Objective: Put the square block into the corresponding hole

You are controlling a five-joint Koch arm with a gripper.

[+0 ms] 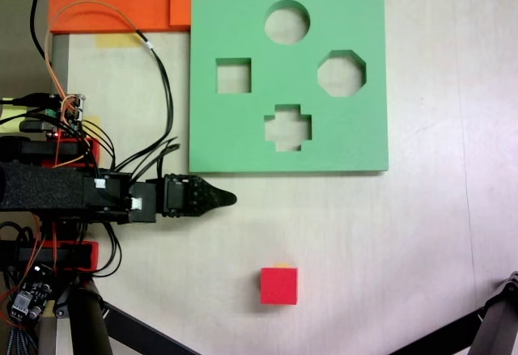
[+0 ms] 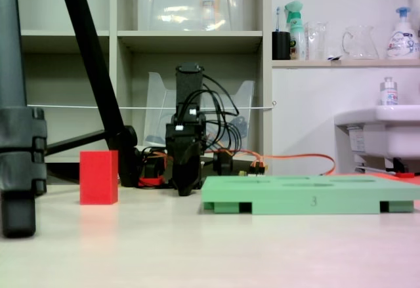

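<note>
While the arm stands raised above the table, the gripper (image 1: 227, 198) slants down to the table top and points toward the right of the top-down fixed view, just below the lower left corner of the green foam board (image 1: 364, 64), and holds nothing; its jaws taper to a single dark tip there and stack one behind the other in the low fixed view (image 2: 184, 189), so I cannot tell how far apart they stand. The square block (image 1: 278, 285) sits alone on the bare table, well apart from the gripper and from the board, its faces roughly square to the picture edges. The corresponding hole (image 1: 233, 75) is the square cutout on the board's left side, with round, octagonal and cross-shaped cutouts around it. Judged by its look, the block is foam: light, soft enough to squash under a hard pinch, and with a matte surface that should not slip. Two opposite flat side faces, taken near mid-height, seem the best hold, with gentle pressure so the cube keeps its shape for what is probably a close fit in the cutout.
</note>
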